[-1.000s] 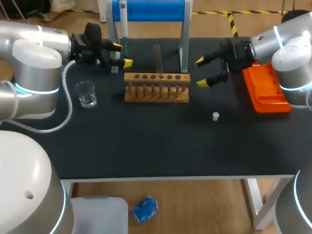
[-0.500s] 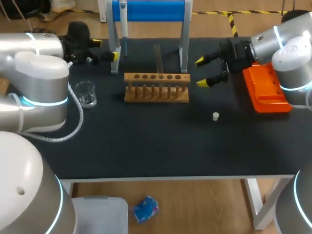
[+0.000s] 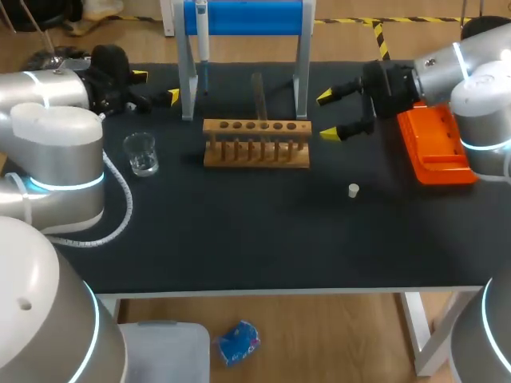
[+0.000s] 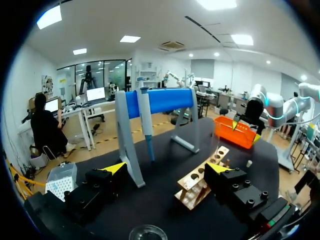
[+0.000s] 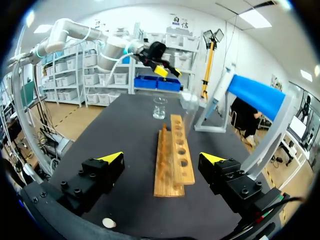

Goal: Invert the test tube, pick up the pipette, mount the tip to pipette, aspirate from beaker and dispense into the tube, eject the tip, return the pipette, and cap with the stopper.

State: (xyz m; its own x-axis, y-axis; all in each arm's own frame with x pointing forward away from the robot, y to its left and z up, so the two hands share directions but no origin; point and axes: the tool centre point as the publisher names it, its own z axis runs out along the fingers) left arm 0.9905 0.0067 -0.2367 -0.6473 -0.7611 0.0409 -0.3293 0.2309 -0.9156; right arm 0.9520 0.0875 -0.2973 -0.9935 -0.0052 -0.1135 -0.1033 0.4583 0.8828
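A wooden rack (image 3: 255,144) stands mid-table with one test tube (image 3: 258,94) upright in it. Behind it the pipette (image 3: 201,38) hangs on the blue stand (image 3: 243,16). My left gripper (image 3: 156,86) is open and empty, left of the stand's left post and behind the glass beaker (image 3: 141,153). In the left wrist view the pipette (image 4: 146,125) hangs ahead of the gripper (image 4: 165,169). My right gripper (image 3: 327,116) is open and empty just right of the rack, which lies ahead of it (image 5: 172,155) in the right wrist view. A white stopper (image 3: 353,190) lies on the mat.
An orange tray (image 3: 435,144) sits at the table's right edge, beside my right wrist. The black mat (image 3: 255,239) reaches the front edge. The stand's two grey posts (image 3: 302,72) rise just behind the rack.
My left gripper has drawn back leftward from the stand's left post, toward the table's far left. The right gripper has hardly shifted.
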